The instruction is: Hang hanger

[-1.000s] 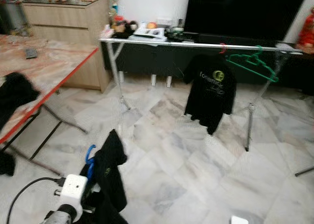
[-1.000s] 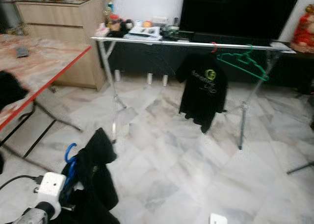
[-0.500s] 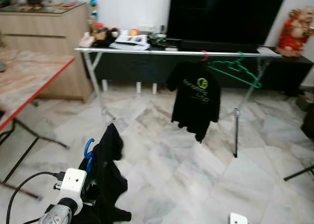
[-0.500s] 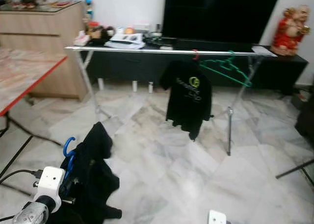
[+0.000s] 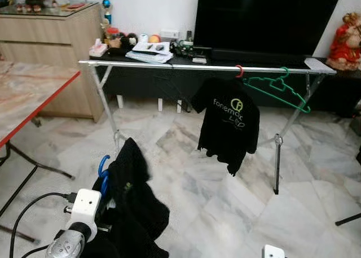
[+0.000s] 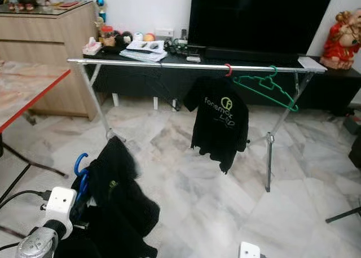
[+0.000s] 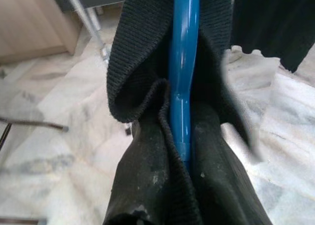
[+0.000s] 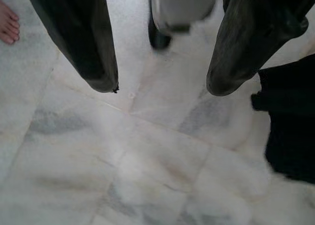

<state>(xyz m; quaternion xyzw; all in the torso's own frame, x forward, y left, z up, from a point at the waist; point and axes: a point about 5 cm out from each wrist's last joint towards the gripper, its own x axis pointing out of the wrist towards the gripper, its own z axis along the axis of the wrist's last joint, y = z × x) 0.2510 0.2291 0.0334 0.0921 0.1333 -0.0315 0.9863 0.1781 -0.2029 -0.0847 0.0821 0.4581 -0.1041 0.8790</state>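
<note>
Marble floor (image 5: 197, 207) runs to a silver clothes rail (image 5: 169, 66). The left end effector (image 7: 184, 151) is clamped on the blue hanger (image 5: 102, 176) carrying a black garment (image 5: 132, 196), low and short of the rail; the right end effector (image 8: 160, 87) hangs spread apart, holding nothing.

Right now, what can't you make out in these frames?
- Left gripper: in the left wrist view the black shirt wraps the blue hanger, hiding the fingers' grip.
- Blue hanger: in the eye views just its hook shows; shirt covers the rest.
- Right gripper: fingers apart over floor; arm cut by the bottom edge in the eye views.
- Items on the TV console: too small to identify.
</note>
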